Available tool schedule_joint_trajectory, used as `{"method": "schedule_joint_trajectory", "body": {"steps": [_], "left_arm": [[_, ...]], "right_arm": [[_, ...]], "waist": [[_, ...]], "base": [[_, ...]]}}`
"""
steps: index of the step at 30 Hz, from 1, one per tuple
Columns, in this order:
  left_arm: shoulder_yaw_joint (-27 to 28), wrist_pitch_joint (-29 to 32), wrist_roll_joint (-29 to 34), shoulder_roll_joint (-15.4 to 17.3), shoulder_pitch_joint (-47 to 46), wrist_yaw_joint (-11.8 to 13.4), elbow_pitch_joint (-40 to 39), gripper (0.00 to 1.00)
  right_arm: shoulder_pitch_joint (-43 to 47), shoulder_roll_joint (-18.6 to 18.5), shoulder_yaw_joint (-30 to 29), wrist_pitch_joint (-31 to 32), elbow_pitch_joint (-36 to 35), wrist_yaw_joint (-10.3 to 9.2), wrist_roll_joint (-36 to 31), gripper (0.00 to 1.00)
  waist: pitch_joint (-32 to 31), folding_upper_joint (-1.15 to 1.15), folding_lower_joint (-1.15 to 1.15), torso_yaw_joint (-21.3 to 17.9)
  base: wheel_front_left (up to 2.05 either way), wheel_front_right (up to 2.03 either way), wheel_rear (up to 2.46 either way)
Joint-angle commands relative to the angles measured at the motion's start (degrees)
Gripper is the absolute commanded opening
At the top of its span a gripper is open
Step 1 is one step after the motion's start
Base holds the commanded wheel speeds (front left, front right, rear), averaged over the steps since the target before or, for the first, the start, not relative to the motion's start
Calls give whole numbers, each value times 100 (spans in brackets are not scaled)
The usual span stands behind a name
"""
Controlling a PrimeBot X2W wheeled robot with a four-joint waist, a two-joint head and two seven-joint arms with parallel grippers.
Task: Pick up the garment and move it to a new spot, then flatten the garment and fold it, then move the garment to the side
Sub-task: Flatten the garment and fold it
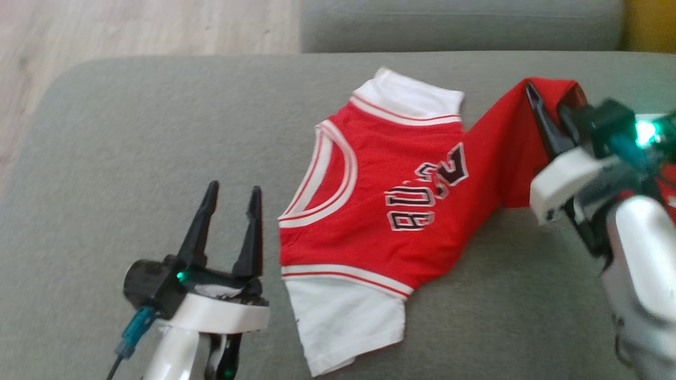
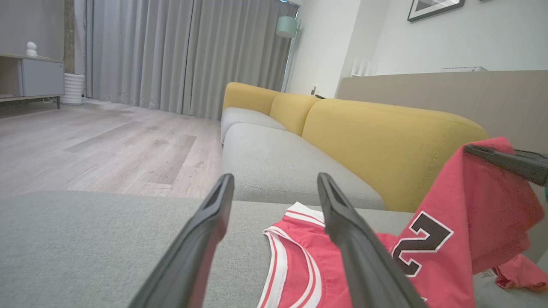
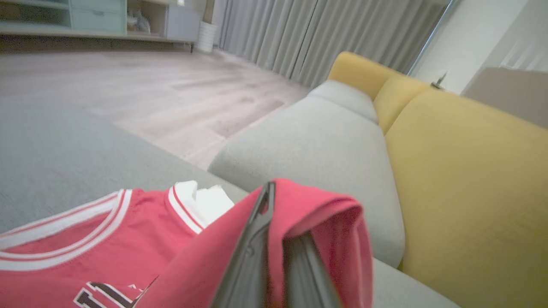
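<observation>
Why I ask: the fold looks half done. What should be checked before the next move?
1. Right gripper shut on the jersey, at its lower end: ok.
2. Both cloth layers caught between its fingers: cannot tell.
3. Held end raised off the grey cushion: ok.
4. Left gripper open, beside the collar, clear of the cloth: ok.
5. Chest and near sleeve lying flat: ok.

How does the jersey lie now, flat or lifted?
Partly lifted: right pincer shut on the jersey, one end raised; the rest lies on the cushion.
</observation>
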Motion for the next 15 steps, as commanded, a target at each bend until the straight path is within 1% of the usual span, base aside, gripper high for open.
{"method": "schedule_joint_trajectory", "body": {"steps": [1,4,11,12,13,15], "left_arm": [[115,-28,-39,29,-280,10,-150,100],[-42,-28,-63,33,-393,10,-124,100],[-256,-28,-126,23,-657,10,-87,100],[-267,-28,-134,21,-682,10,-87,100],[-277,-28,-142,18,-706,10,-88,100],[-285,-28,-153,14,-735,10,-80,100]], "right_arm": [[-301,-110,143,37,-6,-4,25,0],[-806,-331,273,136,908,-4,75,0],[-1947,-550,538,91,2945,-4,175,0],[-2088,-566,563,20,3206,-4,167,47],[-2213,-562,555,-58,3468,-4,182,100],[-2397,-555,676,-160,3957,-4,143,100]], "waist": [[160,0,-1,215],[320,0,-1,471],[709,0,-1,954],[750,0,-1,993],[782,0,-1,1023],[806,0,-1,1051]], "base": [[0,0,0],[0,0,0],[0,0,0],[0,0,0],[0,0,0],[0,0,0]]}}
